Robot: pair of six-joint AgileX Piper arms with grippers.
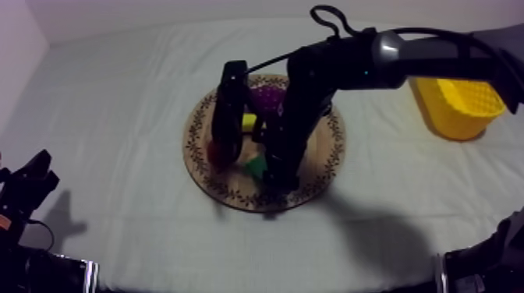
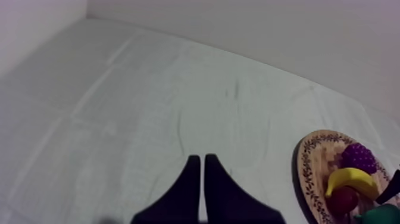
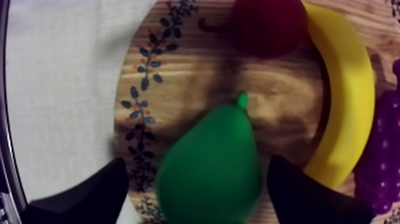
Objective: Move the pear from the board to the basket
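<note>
The green pear (image 3: 208,167) lies on the round wooden board (image 3: 280,101), near its patterned rim. My right gripper (image 3: 199,193) is open and hangs low over the board, one black finger on each side of the pear. In the top view, the right gripper (image 1: 269,170) reaches down beside the pear (image 1: 253,166) at the front of the board (image 1: 327,156). The yellow basket (image 1: 456,105) stands at the far right. My left gripper (image 2: 202,159) is shut on nothing over bare cloth, and it sits low at the table's left (image 1: 31,178).
The board also carries a banana (image 3: 348,89), a small red fruit (image 3: 268,24) and purple grapes (image 3: 384,161), all close to the pear. From the left wrist view, the board (image 2: 311,173) with grapes (image 2: 357,158) and banana (image 2: 351,179) lies off to the side.
</note>
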